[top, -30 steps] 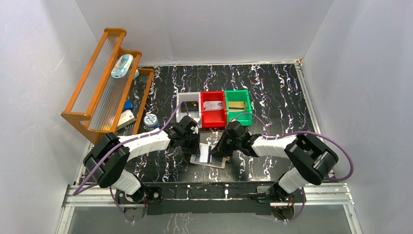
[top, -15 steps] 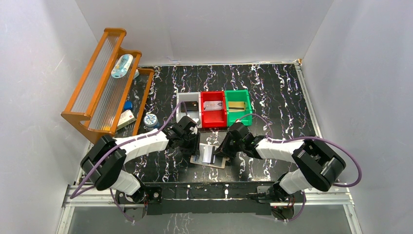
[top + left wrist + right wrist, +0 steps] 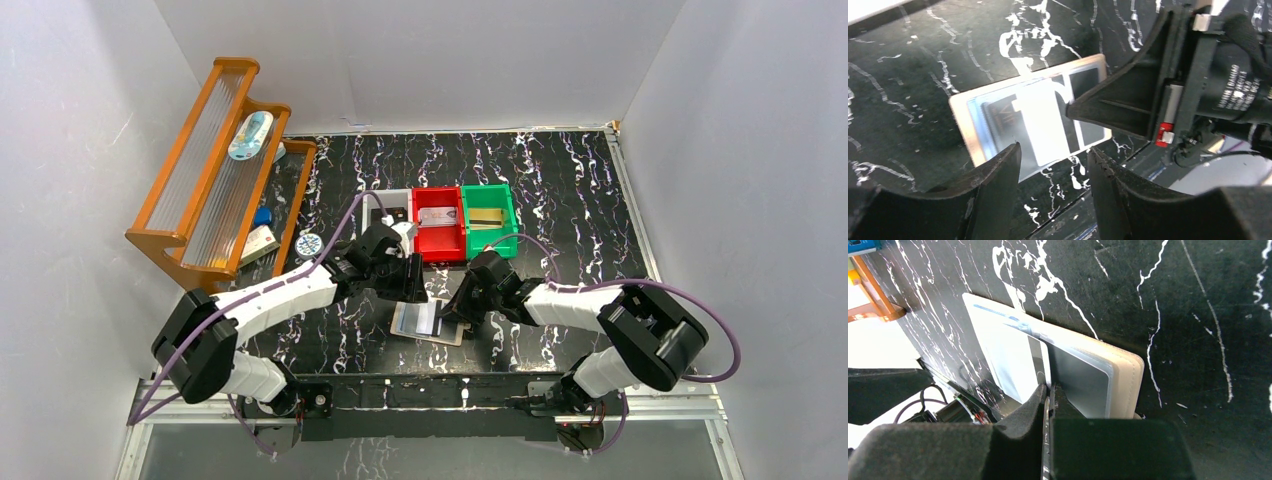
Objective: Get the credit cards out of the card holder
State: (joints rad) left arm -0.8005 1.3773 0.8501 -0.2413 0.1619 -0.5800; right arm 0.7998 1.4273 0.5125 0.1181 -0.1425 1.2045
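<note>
The wooden rack (image 3: 200, 170) stands far on the left side of the desk (image 3: 570, 180). I leave it alone.

My left gripper (image 3: 1053, 159) hangs in the air just above the card holder (image 3: 993, 117). Its jaws are apart and nothing is in them.

The card holder lies open and flat near the middle of the desk's near edge. It is in front of the grey bin (image 3: 392, 196), the red bin (image 3: 440, 256) and the green bin (image 3: 492, 250). A white card (image 3: 1043, 125) with a dark stripe shows in its pale pocket.

My right gripper (image 3: 1049, 390) is on the right. Its fingers are squeezed together and their tips pinch the white card's right edge.

I think the job now is this: left holds the holder down, right pulls. To do it well, I should lower my left jaws onto the holder's left part only. Then I keep my right pinch on just the card and slide it out flat and slowly. If I grab the pocket too, the whole holder may lift.
</note>
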